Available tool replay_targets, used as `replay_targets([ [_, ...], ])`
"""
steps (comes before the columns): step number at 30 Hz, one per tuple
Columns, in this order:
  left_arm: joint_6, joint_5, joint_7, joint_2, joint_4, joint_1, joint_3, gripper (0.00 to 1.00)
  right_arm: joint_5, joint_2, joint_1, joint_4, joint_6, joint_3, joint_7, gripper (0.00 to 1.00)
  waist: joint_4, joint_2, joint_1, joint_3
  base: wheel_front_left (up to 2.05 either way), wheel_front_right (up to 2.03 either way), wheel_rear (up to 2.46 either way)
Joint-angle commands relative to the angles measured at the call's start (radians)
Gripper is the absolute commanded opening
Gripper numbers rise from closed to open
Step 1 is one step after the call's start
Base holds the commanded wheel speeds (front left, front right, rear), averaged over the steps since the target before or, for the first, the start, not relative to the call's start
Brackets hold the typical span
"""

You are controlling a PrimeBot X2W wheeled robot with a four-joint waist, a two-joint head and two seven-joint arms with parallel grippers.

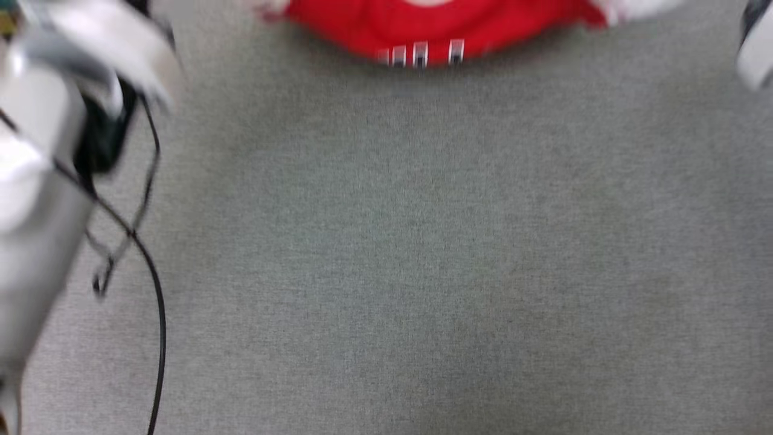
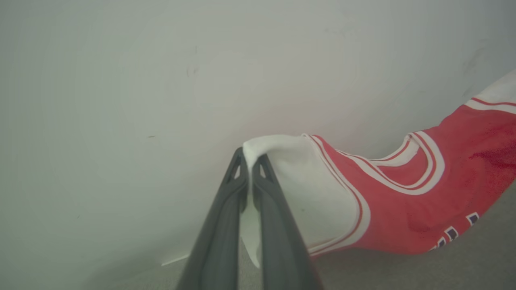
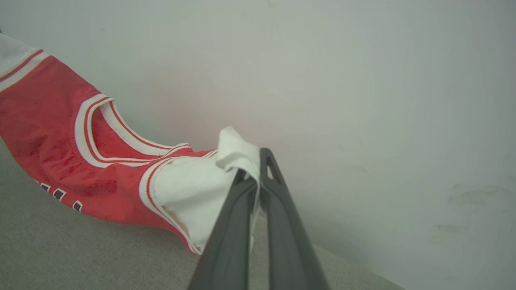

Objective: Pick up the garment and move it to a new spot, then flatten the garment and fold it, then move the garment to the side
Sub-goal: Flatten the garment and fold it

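Nearest me in the head view lies a broad grey woven surface (image 1: 423, 272), taking up the lower and middle of the frame; the arms and the garment are blurred. Along the left edge stands the pale left forearm (image 1: 36, 181), with a thin black cable (image 1: 160, 314) looping down from it to the bottom edge; a pale piece of the right arm (image 1: 755, 54) shows at the upper right corner.

Farther off, at the top middle of that frame, hangs the garment (image 1: 435, 27), red with a strip of black, white-outlined lettering along its lower edge and white showing at both ends.

In the left wrist view the left gripper (image 2: 250, 155) rises from the bottom middle; its jaws are pinched tight on a white sleeve (image 2: 306, 189), a fold of cloth poking out above the tips. From there the garment (image 2: 403, 209) runs to the right of the frame, sagging, with striped trim round the neck opening.

In the right wrist view the right gripper (image 3: 254, 165) has its jaws clamped on the other white sleeve (image 3: 193, 193); the red body (image 3: 48, 133) stretches away to the upper left. I cannot tell whether its lowest edge touches the grey surface.

Behind it all stands a plain pale wall (image 2: 161, 80).
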Motion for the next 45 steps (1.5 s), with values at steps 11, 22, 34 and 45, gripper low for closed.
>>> replay_targets([
  [11, 0.165, -0.141, -0.007, 0.120, -0.261, 0.590, 0.008, 0.00, 0.027, -0.030, 0.529, -0.156, -0.002, -0.036, -0.015, 0.00, -0.015, 0.0000, 0.0000, -0.203, 0.00, 0.00, 0.00],
  [22, 0.246, -0.264, -0.035, 0.152, -0.325, 0.949, 0.023, 0.00, 0.000, 0.013, 0.910, -0.203, -0.002, -0.141, 0.030, 0.00, -0.026, 0.0000, 0.0000, -0.331, 0.00, 0.00, 0.00],
  [34, 0.268, -0.339, -0.060, 0.125, -0.323, 1.174, 0.042, 0.00, -0.011, 0.058, 1.203, -0.200, -0.002, -0.267, 0.037, 0.00, -0.029, 0.0000, 0.0000, -0.405, 0.00, 0.00, 0.00],
  [45, 0.253, -0.320, -0.070, 0.098, -0.320, 1.213, 0.065, 0.00, -0.030, 0.110, 1.274, -0.218, -0.002, -0.356, 0.043, 0.18, -0.022, 0.0000, 0.0000, -0.415, 0.00, 0.00, 0.00],
])
